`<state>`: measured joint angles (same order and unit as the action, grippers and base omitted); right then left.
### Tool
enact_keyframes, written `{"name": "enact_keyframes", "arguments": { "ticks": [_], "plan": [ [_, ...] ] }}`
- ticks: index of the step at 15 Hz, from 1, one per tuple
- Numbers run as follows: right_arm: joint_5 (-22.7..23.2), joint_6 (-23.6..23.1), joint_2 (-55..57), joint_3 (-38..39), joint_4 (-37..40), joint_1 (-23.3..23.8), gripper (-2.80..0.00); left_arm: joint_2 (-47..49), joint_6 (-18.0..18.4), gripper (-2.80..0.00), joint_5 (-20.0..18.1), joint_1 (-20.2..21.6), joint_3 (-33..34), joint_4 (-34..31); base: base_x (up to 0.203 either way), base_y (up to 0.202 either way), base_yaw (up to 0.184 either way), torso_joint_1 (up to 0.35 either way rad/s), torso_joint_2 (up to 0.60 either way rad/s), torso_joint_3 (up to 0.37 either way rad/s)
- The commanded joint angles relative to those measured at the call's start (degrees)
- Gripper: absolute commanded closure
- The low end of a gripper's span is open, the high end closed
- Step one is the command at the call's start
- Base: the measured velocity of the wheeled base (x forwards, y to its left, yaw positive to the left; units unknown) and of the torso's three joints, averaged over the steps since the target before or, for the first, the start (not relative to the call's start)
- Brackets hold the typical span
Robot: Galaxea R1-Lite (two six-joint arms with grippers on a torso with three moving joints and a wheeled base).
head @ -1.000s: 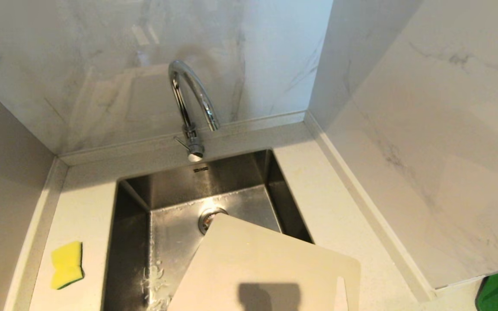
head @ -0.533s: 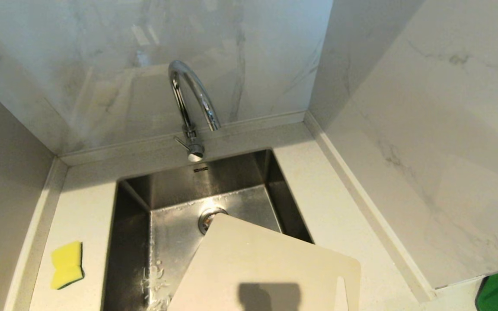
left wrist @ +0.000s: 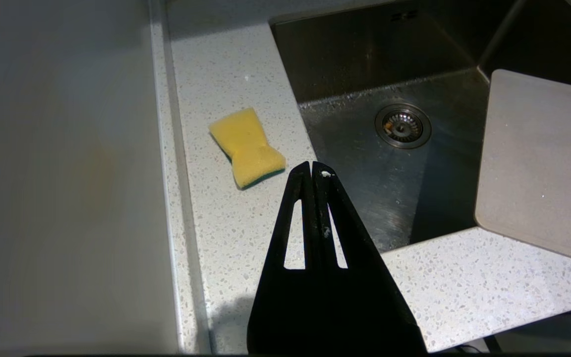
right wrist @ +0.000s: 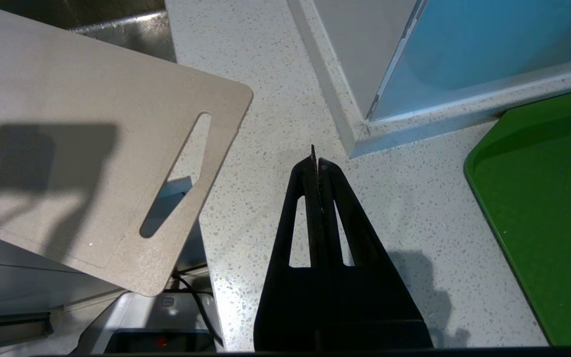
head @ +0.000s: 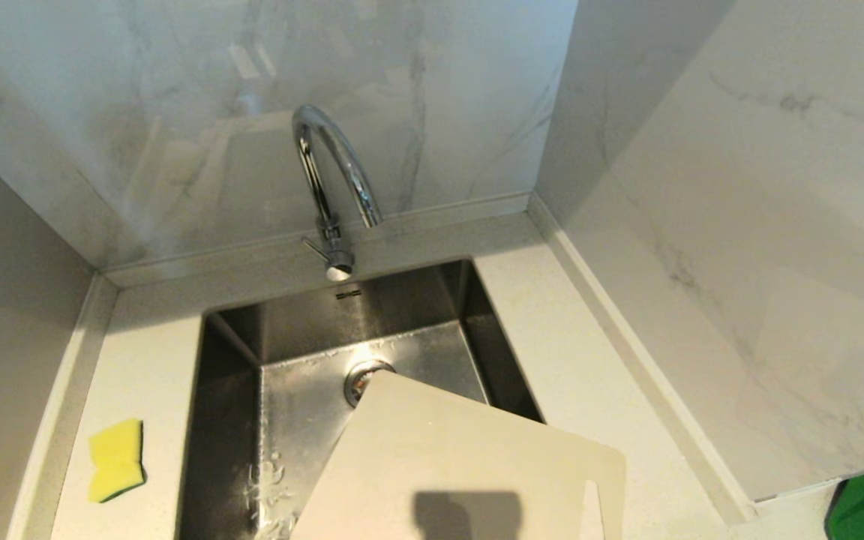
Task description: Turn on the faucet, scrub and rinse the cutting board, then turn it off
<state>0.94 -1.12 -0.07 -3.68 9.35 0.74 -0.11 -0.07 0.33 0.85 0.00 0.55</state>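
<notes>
cutting board (head: 469, 465) propped at a slant across the near right corner of the steel sink (head: 233, 420), far corner dipping toward the drain (head: 361, 377), slot-handle end resting on the speckled tabletop (head: 139, 360) and overhanging its front edge. probably staged that way to sit within reach of the spout, with the handle end left free for a grip. chrome gooseneck faucet (head: 331, 169) upright behind the basin, spout arched over it, side lever (head: 327, 255) with round knob facing forward; no water running, so likely off and untouched. yellow sponge (head: 115, 459) with green underside lying on the tabletop left of the sink, well apart from the board, handy for the left arm. left pincer (left wrist: 312, 171) hanging above the front tabletop near the sponge, tips pressed together, holding nothing. right pincer (right wrist: 316, 158) above the tabletop just beside the board's handle end, likewise closed and empty. green tray (right wrist: 543, 198) off to the right. small dark mark (head: 349, 294) on the sink's back wall, the overflow slot. no writing visible.
</notes>
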Motion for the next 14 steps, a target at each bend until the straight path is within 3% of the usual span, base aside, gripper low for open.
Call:
{"name": "enact_keyframes", "arguments": {
  "ticks": [1,14],
  "plan": [
    [0.0,0.0,0.0,0.0,0.1,0.0,0.00,-0.1,0.0,0.00,0.0,0.0,0.1,0.1,0.000,0.000,0.000,0.000,0.00,0.000],
    [-0.2,-0.1,0.0,0.5,-1.2,0.0,0.00,-0.1,0.0,0.00,0.0,0.0,0.1,0.0,0.000,0.000,0.000,0.000,0.00,0.000]
  ]
}}
